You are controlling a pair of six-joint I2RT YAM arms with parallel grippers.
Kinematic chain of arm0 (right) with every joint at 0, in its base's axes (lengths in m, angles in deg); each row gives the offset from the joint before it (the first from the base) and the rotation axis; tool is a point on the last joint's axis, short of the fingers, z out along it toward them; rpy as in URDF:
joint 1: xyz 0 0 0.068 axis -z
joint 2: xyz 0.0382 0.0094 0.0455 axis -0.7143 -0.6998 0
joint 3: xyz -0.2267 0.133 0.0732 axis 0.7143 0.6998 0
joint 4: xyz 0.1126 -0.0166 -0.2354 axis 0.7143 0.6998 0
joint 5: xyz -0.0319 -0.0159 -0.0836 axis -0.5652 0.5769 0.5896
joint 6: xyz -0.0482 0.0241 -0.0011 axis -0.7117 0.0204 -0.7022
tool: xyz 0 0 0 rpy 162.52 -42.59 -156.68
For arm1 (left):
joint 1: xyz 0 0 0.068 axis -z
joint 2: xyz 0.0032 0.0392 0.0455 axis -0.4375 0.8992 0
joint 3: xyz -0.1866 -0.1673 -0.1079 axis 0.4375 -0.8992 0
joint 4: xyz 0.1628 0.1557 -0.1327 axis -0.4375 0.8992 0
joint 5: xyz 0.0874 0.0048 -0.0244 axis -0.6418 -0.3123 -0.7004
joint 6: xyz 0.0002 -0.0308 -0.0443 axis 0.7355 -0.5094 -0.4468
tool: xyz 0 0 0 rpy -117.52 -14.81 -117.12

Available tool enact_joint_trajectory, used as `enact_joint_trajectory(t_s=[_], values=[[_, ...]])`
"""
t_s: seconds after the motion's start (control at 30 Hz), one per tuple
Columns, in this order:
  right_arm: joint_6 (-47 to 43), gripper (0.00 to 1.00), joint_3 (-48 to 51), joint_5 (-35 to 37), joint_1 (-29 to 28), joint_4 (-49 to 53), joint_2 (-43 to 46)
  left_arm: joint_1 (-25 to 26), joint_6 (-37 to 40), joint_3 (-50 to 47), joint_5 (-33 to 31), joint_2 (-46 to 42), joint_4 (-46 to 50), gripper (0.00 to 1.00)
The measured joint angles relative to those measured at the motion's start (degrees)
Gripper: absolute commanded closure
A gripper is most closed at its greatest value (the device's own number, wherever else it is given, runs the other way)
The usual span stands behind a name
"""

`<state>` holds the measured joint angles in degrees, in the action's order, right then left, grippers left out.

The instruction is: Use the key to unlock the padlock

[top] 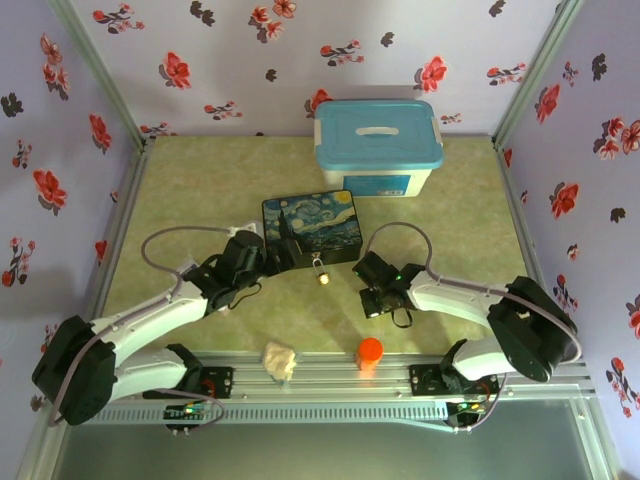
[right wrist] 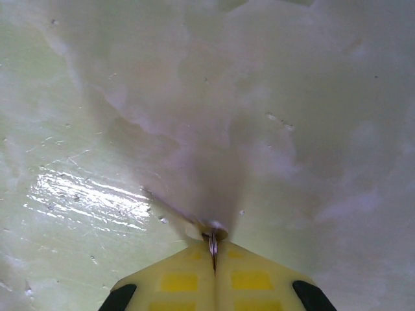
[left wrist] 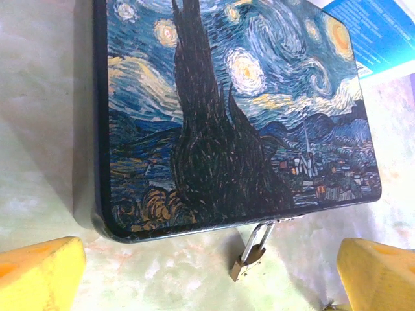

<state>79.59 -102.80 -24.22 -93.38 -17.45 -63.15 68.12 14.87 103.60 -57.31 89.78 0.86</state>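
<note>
Just below the middle of the overhead view, the padlock [top: 320, 270] hangs off the lower edge of the starry-night box [top: 310, 228], brass body lying on the mat and the shackle apparently closed. To its right, the right gripper [right wrist: 213, 259] is clenched tight on a metal sliver that I take to be the key [right wrist: 213, 237], low over the table. The left gripper [left wrist: 211, 262] is spread wide and empty, facing the lock. So the key's in hand and the step is the approach. Next, I'd say, left steadies the body while right lines the thin blade up with the keyway, which is fiddly. The surface is a glossy, pale green marbled mat [top: 200, 190]. Lilac walls [top: 590, 120] carry red and dark flowers, with a blue-lidded bin [top: 378, 145] up top.
</note>
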Motion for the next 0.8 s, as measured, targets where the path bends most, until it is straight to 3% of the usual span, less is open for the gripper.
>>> enact_joint_trajectory(t_s=[0.17, 0.37, 0.53, 0.7, 0.8], values=[[-0.9, 1.0, 0.3, -1.0, 0.2, -0.9, 1.2, 0.9, 0.9, 0.5, -0.4, 0.0, -0.9, 0.04], [-3.3, 1.0, 1.0, -6.7, 3.2, -5.7, 10.4, 4.7, 5.8, 1.4, 0.3, 0.0, -5.1, 0.06], [-4.9, 1.0, 1.1, -13.8, 4.6, -13.7, 16.0, 5.1, 7.7, 0.0, 3.6, -0.1, -14.1, 0.18], [-5.4, 1.0, 1.1, -21.0, 4.6, -20.7, 17.6, 6.3, 9.1, 0.4, 6.8, 0.0, -17.3, 0.19], [-6.0, 1.0, 1.1, -24.8, 4.6, -23.0, 18.1, 7.1, 9.3, 1.6, 8.8, 0.2, -18.0, 0.31]])
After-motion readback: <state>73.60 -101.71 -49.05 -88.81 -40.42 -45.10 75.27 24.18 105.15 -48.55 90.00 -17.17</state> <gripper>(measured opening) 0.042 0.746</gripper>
